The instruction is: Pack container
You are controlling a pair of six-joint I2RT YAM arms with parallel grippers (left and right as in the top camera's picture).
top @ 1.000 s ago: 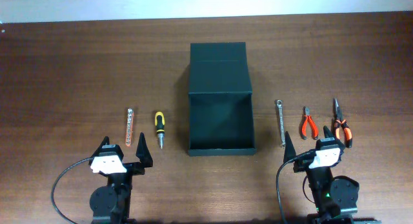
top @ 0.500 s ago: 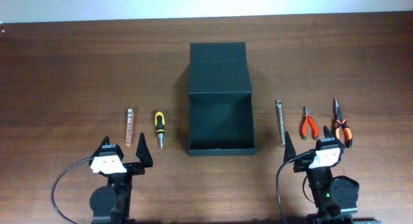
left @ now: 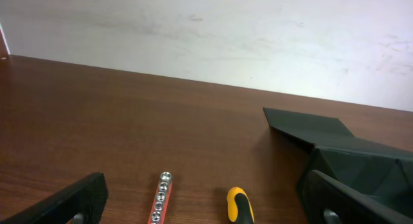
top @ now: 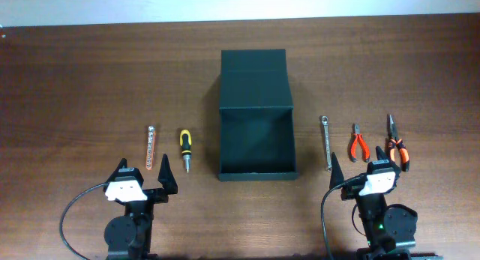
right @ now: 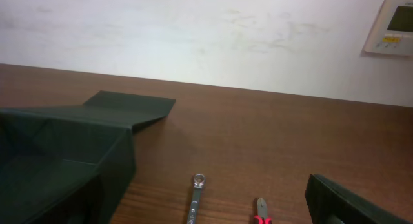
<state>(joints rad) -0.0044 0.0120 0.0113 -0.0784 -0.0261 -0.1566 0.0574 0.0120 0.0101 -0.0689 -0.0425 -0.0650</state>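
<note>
Both the left fingers (top: 171, 177) and right fingers (top: 335, 170) spread wide over a brown wooden table (top: 75, 73), white wall (left: 193, 30) behind.

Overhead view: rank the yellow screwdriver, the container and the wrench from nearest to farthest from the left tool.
1. The yellow screwdriver, just ahead of the left tool, toward its right.
2. The container, in the middle.
3. The wrench, beyond the container, on the right side.

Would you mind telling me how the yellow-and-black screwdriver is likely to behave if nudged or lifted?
The screwdriver looks rigid, with a rounded handle, so a sideways nudge would probably roll it on the smooth table. Its handle is thicker than the shaft, so it may tilt handle-down if gripped near the tip.
</note>
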